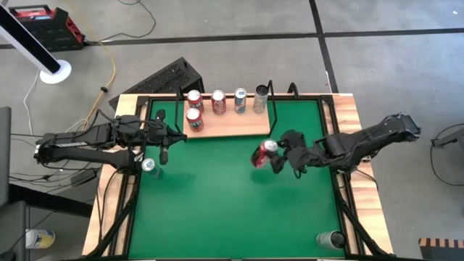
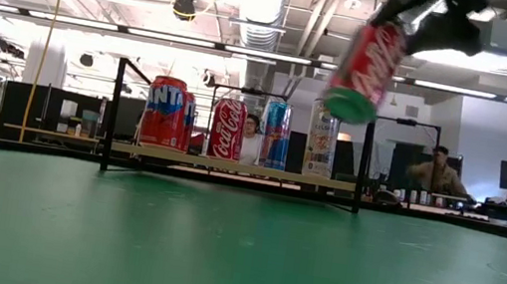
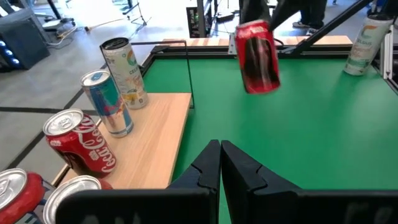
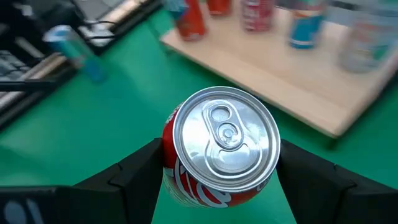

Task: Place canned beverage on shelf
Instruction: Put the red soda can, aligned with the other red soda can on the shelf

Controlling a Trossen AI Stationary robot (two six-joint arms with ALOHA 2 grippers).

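Note:
A red Coca-Cola can [image 1: 264, 154] is in my right gripper [image 1: 278, 161], above the green table's middle and near the shelf's right end. It also shows in the low view [image 2: 366, 63], high and tilted. The shelf [image 1: 232, 127], a light-wood board with black rod ends, stands at the table's far side. Several cans stand upright on it [image 2: 225, 128]. My left gripper [image 3: 219, 165] is shut and empty, by the shelf's left end [image 1: 164, 152]. My right gripper pinches the red can's side wall just below its top rim [image 4: 171, 158] between its two fingers [image 4: 134, 171], one on each side. The fingers come from the table's right side, slanting down. The can is lifted clear of the table and tilted, its silver top [image 4: 224, 140] toward my wrist.
A blue Red Bull can [image 1: 148, 165] stands on the table by the left edge, close to my left gripper. Another pale can [image 1: 330, 239] stands at the near right corner. The shelf's right front part [image 1: 250, 127] is bare wood. People show in the room behind.

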